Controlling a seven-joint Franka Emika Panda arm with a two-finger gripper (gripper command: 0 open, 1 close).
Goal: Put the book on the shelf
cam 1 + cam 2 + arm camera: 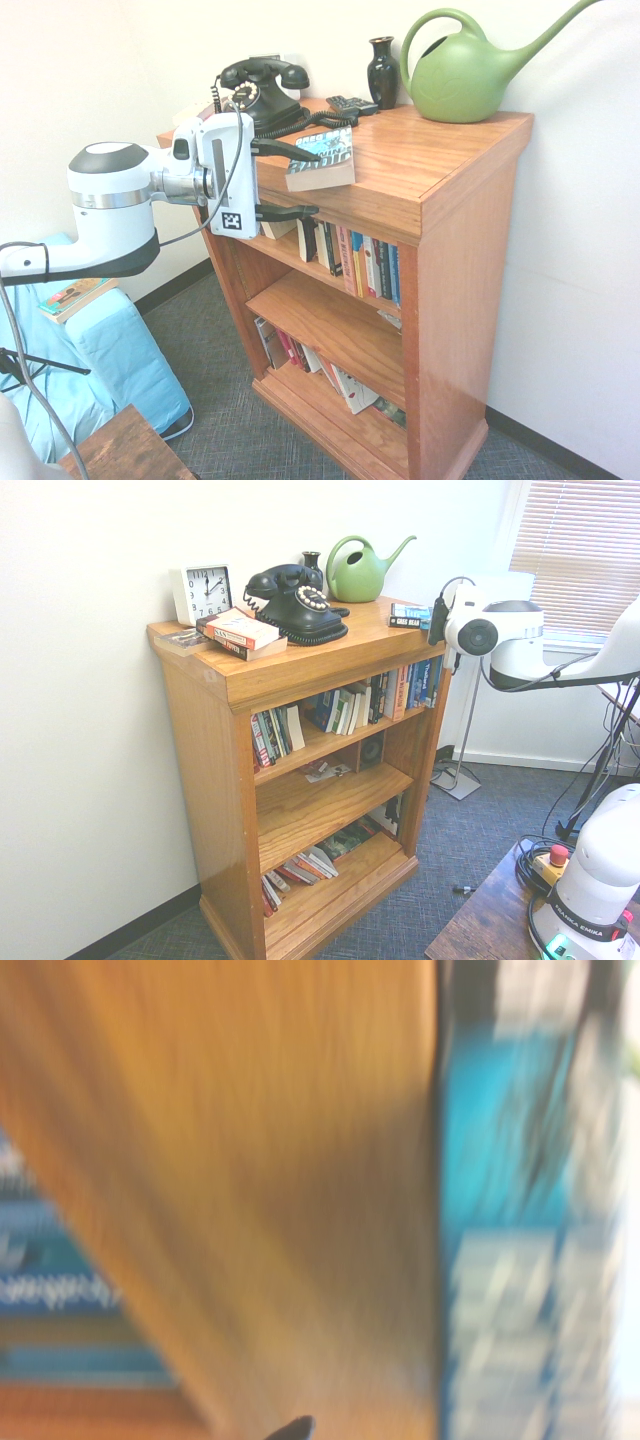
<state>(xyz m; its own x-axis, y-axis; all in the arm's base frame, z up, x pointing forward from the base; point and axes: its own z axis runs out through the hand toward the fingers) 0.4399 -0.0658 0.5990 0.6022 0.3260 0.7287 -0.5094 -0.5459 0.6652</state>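
Observation:
The book, a thick paperback with a blue cover and pale page edges, lies flat near the front corner of the bookcase's top. It also appears as a blue book in the second exterior view, and as a blurred blue patch in the wrist view. My gripper is open and reaches in sideways. One finger is over the book, the other is under the top board. The shelf below carries a row of upright books.
On the bookcase top stand a black telephone, a dark vase, a green watering can, a clock and an orange-white book. A light-blue seat sits below the arm. A wooden table corner lies at the front.

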